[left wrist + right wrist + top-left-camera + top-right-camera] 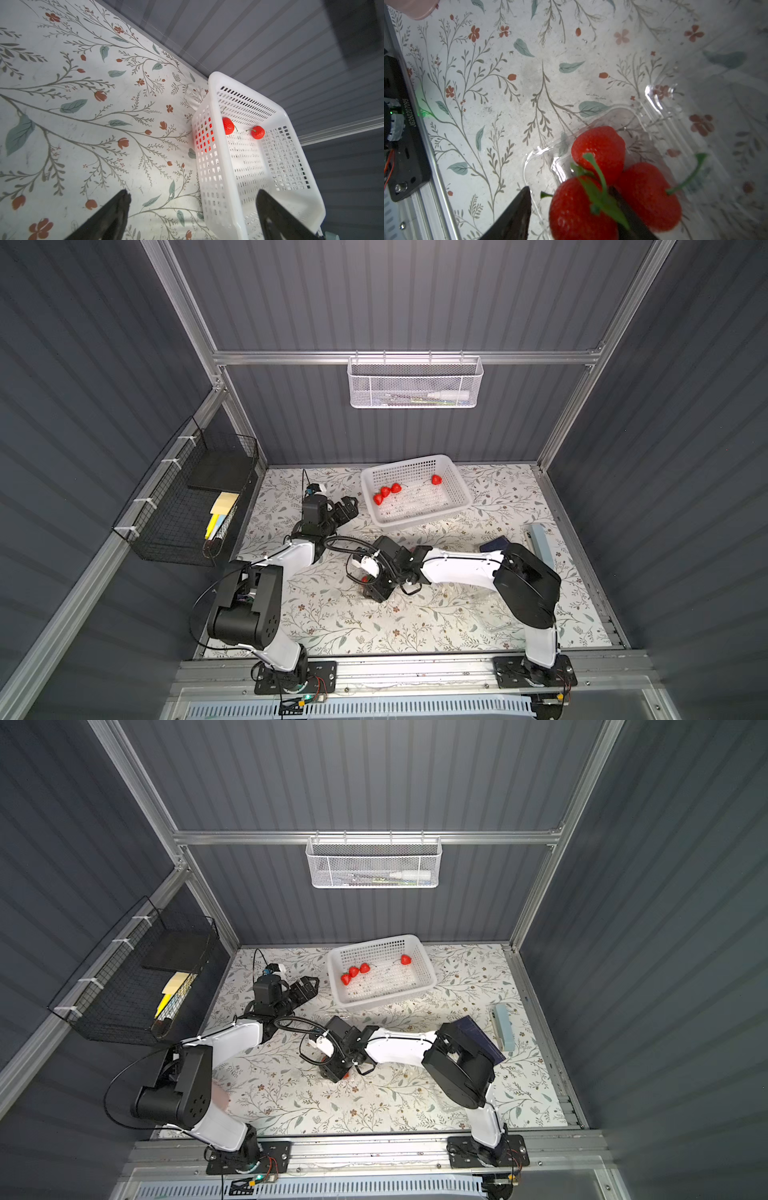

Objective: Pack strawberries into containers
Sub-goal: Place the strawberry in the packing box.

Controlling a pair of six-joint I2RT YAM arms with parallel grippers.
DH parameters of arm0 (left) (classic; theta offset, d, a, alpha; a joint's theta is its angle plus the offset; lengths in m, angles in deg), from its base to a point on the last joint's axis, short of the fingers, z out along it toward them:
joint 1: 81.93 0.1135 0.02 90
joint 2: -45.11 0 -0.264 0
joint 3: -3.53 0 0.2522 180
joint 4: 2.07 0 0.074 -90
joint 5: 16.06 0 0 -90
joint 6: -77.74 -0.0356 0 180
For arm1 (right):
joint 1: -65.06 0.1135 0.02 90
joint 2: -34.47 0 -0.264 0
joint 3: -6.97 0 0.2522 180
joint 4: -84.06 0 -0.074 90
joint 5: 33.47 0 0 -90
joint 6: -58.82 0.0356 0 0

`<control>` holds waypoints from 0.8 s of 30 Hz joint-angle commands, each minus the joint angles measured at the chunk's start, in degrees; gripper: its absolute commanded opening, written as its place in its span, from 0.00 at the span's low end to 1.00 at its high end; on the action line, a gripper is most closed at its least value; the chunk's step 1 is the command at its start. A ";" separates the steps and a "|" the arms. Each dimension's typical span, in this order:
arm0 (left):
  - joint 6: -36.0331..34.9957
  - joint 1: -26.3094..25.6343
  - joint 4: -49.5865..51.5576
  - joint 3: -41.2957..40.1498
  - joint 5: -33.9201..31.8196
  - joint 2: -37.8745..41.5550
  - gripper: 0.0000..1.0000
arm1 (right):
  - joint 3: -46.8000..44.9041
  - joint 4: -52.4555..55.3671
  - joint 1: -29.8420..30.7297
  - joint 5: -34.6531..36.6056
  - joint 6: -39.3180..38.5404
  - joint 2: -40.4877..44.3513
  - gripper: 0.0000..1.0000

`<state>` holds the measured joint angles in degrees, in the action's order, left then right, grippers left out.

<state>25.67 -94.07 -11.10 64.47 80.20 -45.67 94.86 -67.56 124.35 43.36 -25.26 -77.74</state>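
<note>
A clear plastic container [654, 116] lies open on the flowered table with three strawberries in it, the nearest [577, 209] between my right gripper's fingers, the others [600, 149] [648, 197] behind it. My right gripper [570, 189] is open: one finger stands apart from the berry, the other lies against it. In both top views this gripper [374, 587] [334, 1071] points down over the container near the table's middle. Several strawberries [385, 491] [353, 971] lie in the white perforated basket [457, 489]. My left gripper [193, 192] [347, 506] is open and empty, beside the basket's left wall [209, 170].
A pale blue box [540, 543] and a dark blue object [494, 542] lie at the table's right. A black wire basket [183, 506] hangs on the left wall, a white mesh one [413, 383] on the back wall. The aluminium rail [431, 187] runs along the front.
</note>
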 commanded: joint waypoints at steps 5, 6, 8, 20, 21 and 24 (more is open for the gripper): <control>-0.49 0.54 -0.55 -0.36 0.95 -1.28 0.96 | -1.16 -0.85 -0.14 0.78 -0.98 1.84 0.60; -0.43 0.54 -0.51 -0.34 1.01 -1.24 0.96 | -1.23 -0.86 -0.13 0.21 -1.07 2.05 0.60; -0.44 0.63 -0.51 -0.25 1.02 -1.35 0.96 | -1.37 -0.57 -0.14 -1.06 -0.78 2.59 0.59; -1.30 0.67 0.61 -0.22 0.90 -0.88 0.96 | -4.16 -0.78 -1.32 1.39 1.88 9.08 0.58; -1.45 0.71 0.80 -0.33 0.75 -0.80 0.96 | -4.40 -1.09 -1.81 0.93 2.35 9.57 0.56; -1.47 0.67 0.99 -0.94 0.38 -0.12 0.96 | -4.01 -2.31 -2.93 -1.50 3.90 9.86 0.27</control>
<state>25.61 -93.81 -11.03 64.43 80.60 -46.31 91.19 -68.88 122.53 43.52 -23.08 -68.60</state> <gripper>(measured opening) 0.960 0.323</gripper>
